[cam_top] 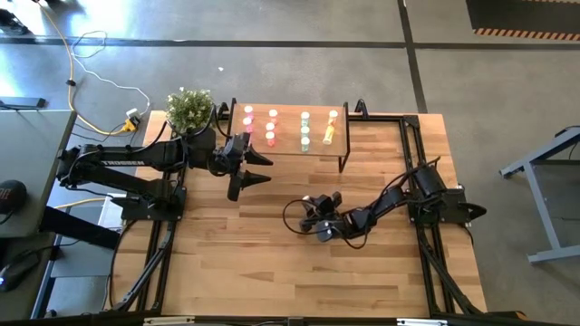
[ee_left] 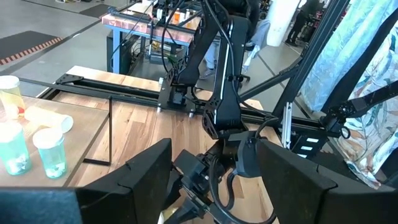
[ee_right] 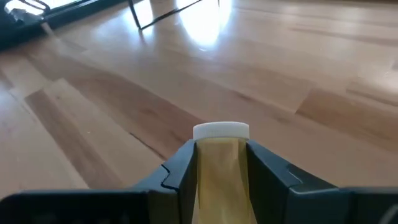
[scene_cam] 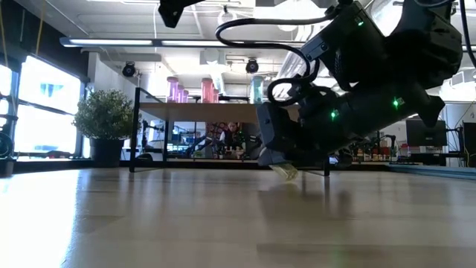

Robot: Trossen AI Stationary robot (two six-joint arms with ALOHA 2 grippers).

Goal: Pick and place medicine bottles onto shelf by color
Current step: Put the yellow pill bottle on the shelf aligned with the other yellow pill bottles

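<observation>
Low at centre frame in the high view, the right gripper (ee_right: 219,168) is clamped on a small yellow cylindrical bottle with a pale cap (ee_right: 219,163), cap pointing forward along the fingers. Farther up, the left gripper (cam_top: 256,169) hangs partly open, empty, beside the raised light-wood shelf (cam_top: 288,142) carrying pink, green and yellow bottles.

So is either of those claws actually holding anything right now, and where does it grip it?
Yes. The right gripper pinches a yellow bottle by its sides, just below the pale cap. The left gripper is open and empty.
</observation>
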